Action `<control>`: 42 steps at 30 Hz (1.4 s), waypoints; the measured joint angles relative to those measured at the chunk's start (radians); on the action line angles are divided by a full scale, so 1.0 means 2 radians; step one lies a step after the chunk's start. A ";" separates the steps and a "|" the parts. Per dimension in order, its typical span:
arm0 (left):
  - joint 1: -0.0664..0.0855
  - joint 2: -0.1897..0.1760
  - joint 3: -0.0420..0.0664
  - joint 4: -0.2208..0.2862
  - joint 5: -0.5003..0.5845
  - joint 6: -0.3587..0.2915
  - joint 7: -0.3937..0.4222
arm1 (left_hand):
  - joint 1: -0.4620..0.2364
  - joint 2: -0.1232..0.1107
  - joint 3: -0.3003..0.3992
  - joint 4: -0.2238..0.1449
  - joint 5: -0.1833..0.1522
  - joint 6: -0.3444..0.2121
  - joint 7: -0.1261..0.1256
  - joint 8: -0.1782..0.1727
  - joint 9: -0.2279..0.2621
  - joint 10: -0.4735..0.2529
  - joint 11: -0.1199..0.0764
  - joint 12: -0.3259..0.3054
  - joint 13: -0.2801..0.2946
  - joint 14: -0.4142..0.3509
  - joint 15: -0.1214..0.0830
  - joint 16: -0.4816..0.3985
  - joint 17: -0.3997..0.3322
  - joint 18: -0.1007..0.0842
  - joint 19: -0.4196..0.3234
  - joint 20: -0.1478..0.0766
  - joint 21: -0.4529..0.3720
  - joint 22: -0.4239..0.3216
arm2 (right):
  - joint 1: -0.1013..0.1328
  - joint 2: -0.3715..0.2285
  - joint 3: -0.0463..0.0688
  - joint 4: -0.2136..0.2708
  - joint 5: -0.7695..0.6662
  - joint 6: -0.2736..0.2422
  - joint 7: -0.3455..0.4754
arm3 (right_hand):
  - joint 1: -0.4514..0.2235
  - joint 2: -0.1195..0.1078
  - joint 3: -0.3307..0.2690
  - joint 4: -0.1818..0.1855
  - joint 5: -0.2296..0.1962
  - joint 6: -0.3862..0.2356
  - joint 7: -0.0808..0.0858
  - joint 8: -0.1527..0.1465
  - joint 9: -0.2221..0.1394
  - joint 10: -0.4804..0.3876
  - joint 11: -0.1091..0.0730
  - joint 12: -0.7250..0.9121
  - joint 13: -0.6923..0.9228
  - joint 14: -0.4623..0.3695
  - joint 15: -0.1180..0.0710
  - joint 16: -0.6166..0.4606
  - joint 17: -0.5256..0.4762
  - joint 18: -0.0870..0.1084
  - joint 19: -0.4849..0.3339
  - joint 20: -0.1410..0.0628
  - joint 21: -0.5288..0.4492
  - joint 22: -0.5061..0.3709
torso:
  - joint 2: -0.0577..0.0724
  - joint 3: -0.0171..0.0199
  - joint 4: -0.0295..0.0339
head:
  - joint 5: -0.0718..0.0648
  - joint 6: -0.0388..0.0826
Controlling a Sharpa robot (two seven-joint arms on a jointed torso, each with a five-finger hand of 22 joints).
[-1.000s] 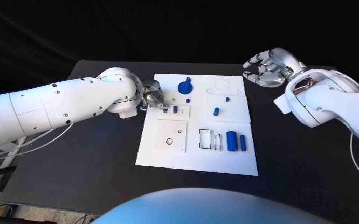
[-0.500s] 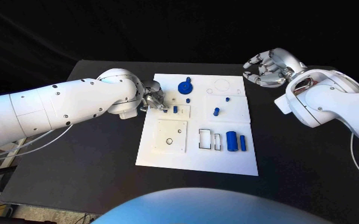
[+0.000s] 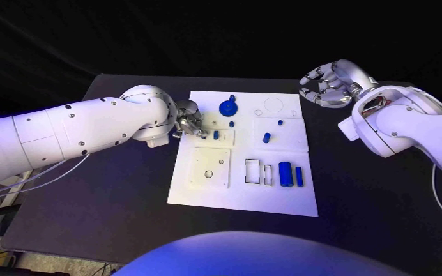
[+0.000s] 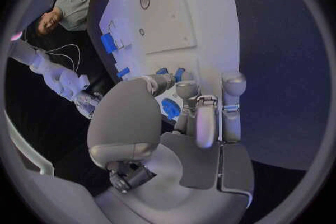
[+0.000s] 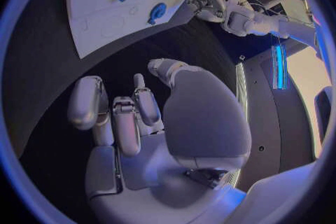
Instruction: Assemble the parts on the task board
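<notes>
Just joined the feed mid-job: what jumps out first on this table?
The white task board in the middle of the black table, dotted with small blue parts, such as the round blue part near its far edge. The left hand is at the board's left edge, fingers beside a small upright blue part. The right hand hovers off the board's far right corner, fingers curled, holding nothing.

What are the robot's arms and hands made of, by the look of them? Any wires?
Both arms are smooth, rounded white shells dotted with small dark screw holes. The left arm has thin pale cables hanging under it. Each robot hand is silvery metal with jointed fingers, grey padded tips and a broad grey palm cover: left, right.
</notes>
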 measured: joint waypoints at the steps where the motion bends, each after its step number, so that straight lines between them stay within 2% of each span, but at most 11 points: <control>1: 0.000 0.000 0.000 -0.001 0.001 0.000 0.000 | 0.000 0.000 0.000 0.000 0.001 0.000 0.000 0.000 0.000 0.000 0.000 0.000 0.000 0.000 0.000 0.000 0.000 0.000 0.000 0.000 0.001 0.000 | 0.000 0.000 0.000 0.000 0.000 0.000 0.000 | 0.000 0.000 0.000 0.000 0.000 0.000 0.000 0.000 0.000 0.000 0.000 0.000 0.000 0.000 0.000 0.000 0.000 0.000 0.000 0.000 -0.001 0.000 | 0.000 0.0000 0.0000 | 0.000 0.000; 12: 0.000 0.005 0.000 -0.007 0.012 0.003 -0.001 | -0.003 -0.003 0.000 0.000 0.003 0.003 -0.001 0.002 0.000 0.002 -0.002 0.000 0.000 0.000 0.000 0.000 0.000 0.000 0.000 0.000 0.001 0.000 | 0.000 0.001 0.000 0.000 0.000 0.000 0.000 | -0.002 -0.002 0.000 0.000 0.000 0.000 0.000 0.000 0.000 0.000 0.000 0.000 0.000 0.000 0.000 0.000 0.000 0.000 0.000 0.000 -0.003 0.000 | 0.000 -0.0002 0.0000 | -0.001 0.000; 30: 0.002 0.015 0.002 -0.016 0.029 0.023 -0.022 | -0.003 -0.003 0.000 0.000 0.006 0.005 -0.001 0.005 0.000 0.002 -0.002 0.000 -0.002 0.000 0.000 0.000 0.000 0.000 0.000 0.000 0.001 0.001 | -0.003 0.004 0.000 -0.003 0.000 0.000 0.000 | -0.002 -0.002 0.000 0.000 0.000 0.000 0.000 0.000 0.000 0.000 0.000 0.000 -0.001 0.000 0.000 0.000 0.000 0.000 0.000 0.000 -0.003 0.000 | 0.000 0.0008 -0.0003 | 0.000 0.000; 31: 0.002 0.015 0.002 -0.016 0.029 0.023 -0.023 | -0.006 -0.001 0.001 0.001 0.006 0.005 -0.001 0.003 0.000 0.002 -0.002 0.000 -0.003 0.000 0.000 0.000 0.000 0.000 0.000 0.000 0.001 0.001 | -0.003 0.004 0.000 -0.003 0.000 0.000 0.000 | -0.002 -0.002 0.000 0.000 0.000 0.000 0.000 0.000 0.000 0.000 0.000 0.000 -0.001 0.000 0.000 0.000 0.000 0.000 0.000 0.000 -0.003 0.000 | 0.000 0.0008 -0.0003 | 0.000 0.000; 34: 0.002 0.016 0.002 -0.018 0.030 0.023 -0.025 | -0.010 0.002 0.001 0.001 -0.006 0.004 -0.001 0.000 -0.003 0.002 -0.001 -0.001 -0.004 0.000 0.000 0.000 0.000 0.000 0.000 0.000 0.001 0.001 | -0.003 0.004 0.000 -0.003 0.000 0.000 0.000 | -0.002 -0.002 0.000 0.000 0.000 0.000 0.000 0.000 0.000 0.000 0.000 0.000 -0.001 0.000 0.000 0.000 0.000 0.000 0.000 0.000 -0.003 0.000 | 0.000 0.0007 -0.0003 | -0.001 0.000; 35: 0.002 0.017 0.002 -0.018 0.030 0.023 -0.025 | -0.013 0.005 0.007 -0.005 -0.013 0.000 0.001 -0.004 -0.005 0.004 0.000 -0.003 -0.005 0.000 0.000 0.000 0.000 0.000 0.000 0.000 0.001 0.001 | -0.003 0.004 0.000 -0.003 0.000 0.000 0.000 | -0.002 -0.002 0.000 0.000 0.000 0.000 0.000 0.000 0.000 0.000 0.000 0.000 -0.001 0.000 0.000 0.000 0.000 0.000 0.000 0.000 -0.003 0.000 | 0.000 0.0007 -0.0003 | -0.001 0.000; 36: 0.002 0.017 0.002 -0.018 0.031 0.022 -0.025 | -0.017 0.003 0.031 -0.029 -0.019 -0.007 0.003 -0.007 -0.005 0.004 0.000 -0.003 -0.007 0.000 0.000 0.000 0.000 0.000 0.000 0.000 0.001 0.001 | -0.003 0.004 0.000 -0.003 0.000 0.000 0.000 | -0.003 -0.001 0.000 0.000 0.000 0.000 0.000 0.000 0.000 0.000 0.000 0.000 -0.001 0.000 0.000 0.000 0.000 0.000 0.000 0.000 -0.003 0.000 | 0.000 0.0007 -0.0003 | -0.001 0.000; 39: 0.002 0.017 0.002 -0.018 0.032 0.021 -0.025 | -0.022 0.003 0.028 -0.033 -0.019 -0.016 0.009 -0.018 -0.011 0.002 0.001 -0.005 -0.010 0.000 0.000 0.000 0.000 0.000 0.000 0.000 -0.001 0.001 | -0.003 0.003 0.000 -0.003 0.000 0.000 0.000 | -0.004 0.000 0.000 0.000 0.000 0.000 0.000 0.000 0.000 0.000 0.000 0.000 -0.001 0.000 0.000 0.000 0.000 0.000 0.000 0.000 -0.003 0.000 | 0.000 0.0006 -0.0002 | -0.001 0.000; 42: 0.002 0.017 0.002 -0.019 0.034 0.020 -0.025 | -0.031 0.001 0.024 -0.036 -0.019 -0.018 0.010 -0.021 -0.013 0.002 0.002 -0.005 -0.010 0.000 0.000 0.000 0.000 0.000 0.002 0.002 -0.004 0.001 | -0.004 0.003 0.000 -0.003 0.000 0.000 0.000 | -0.004 0.000 0.000 0.000 0.000 0.000 0.000 0.000 0.000 0.000 0.000 0.000 -0.001 0.000 0.000 0.000 0.000 0.000 0.000 0.000 -0.003 0.000 | 0.000 0.0004 -0.0002 | -0.001 0.000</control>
